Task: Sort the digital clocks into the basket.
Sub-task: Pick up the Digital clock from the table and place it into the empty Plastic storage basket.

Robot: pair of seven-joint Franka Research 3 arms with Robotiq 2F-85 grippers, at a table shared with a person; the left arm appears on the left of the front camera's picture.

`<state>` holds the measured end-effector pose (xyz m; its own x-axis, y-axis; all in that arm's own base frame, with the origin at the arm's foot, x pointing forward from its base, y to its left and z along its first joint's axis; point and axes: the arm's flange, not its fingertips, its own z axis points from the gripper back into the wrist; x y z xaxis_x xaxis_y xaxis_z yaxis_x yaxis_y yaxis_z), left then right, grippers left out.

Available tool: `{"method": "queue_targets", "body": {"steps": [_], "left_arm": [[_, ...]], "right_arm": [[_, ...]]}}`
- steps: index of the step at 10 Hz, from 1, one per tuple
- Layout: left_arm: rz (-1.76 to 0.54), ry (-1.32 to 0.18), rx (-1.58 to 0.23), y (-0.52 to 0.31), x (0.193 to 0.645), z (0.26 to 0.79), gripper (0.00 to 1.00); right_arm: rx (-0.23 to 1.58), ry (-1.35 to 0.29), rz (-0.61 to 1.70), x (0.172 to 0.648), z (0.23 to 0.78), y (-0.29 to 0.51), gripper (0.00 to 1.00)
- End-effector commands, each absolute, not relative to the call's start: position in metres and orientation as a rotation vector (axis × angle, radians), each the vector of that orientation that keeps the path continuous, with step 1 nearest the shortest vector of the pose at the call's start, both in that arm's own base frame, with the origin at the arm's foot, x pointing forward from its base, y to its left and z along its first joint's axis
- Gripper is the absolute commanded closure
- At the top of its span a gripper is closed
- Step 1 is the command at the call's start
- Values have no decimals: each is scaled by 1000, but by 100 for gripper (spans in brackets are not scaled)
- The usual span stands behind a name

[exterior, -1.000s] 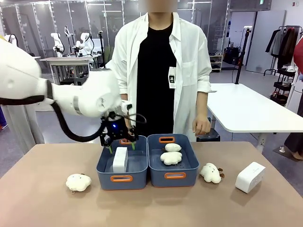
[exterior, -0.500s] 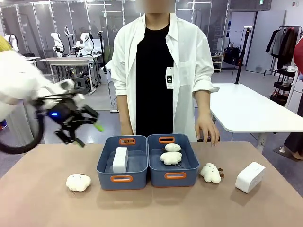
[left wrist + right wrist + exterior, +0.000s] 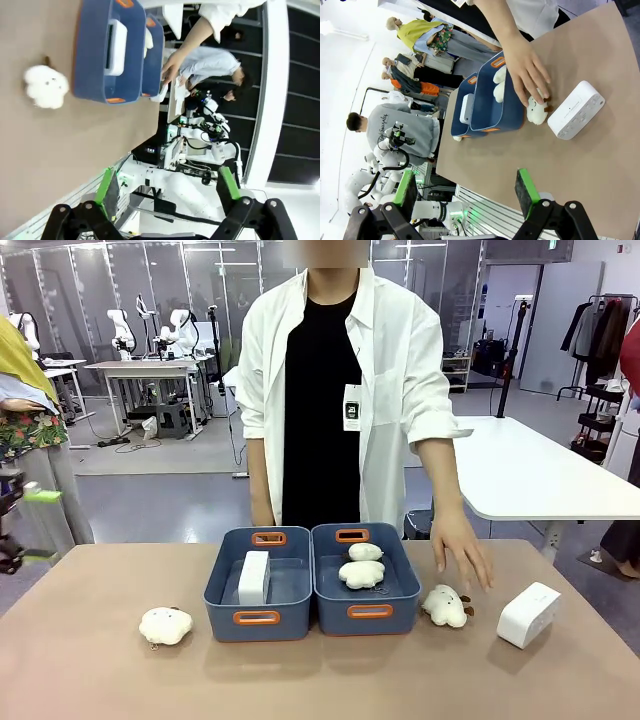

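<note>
White clock [image 3: 254, 577] stands in left basket [image 3: 225, 620]; R wrist cam shows print on 2nd clock [image 3: 576, 111]. L gripper [image 3: 166, 182], R gripper [image 3: 465, 182] wide.

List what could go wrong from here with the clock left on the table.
1. The person's hand is at the plush right beside the clock; the open right gripper might meet it when reaching in.
2. The left basket and right basket look identical and sit side by side; the clock could land with the plush toys instead of beside the other clock.
</note>
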<state>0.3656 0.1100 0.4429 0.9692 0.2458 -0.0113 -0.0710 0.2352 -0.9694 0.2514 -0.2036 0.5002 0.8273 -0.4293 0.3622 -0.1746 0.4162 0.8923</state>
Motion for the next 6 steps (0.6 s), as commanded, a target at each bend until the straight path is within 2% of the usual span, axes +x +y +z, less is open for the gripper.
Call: {"method": "queue_targets", "body": {"steps": [1,4,6], "left_arm": [[164,-230,-1346,139,352,417,0],[153,-301,-1362,148,362,398,0],[192,-263,-1346,153,346,406,0]], "right_arm": [[1157,-617,-161,249,501,-203,0],[1157,-617,-161,249,501,-203,0],[1157,-617,-161,249,501,-203,0]]}}
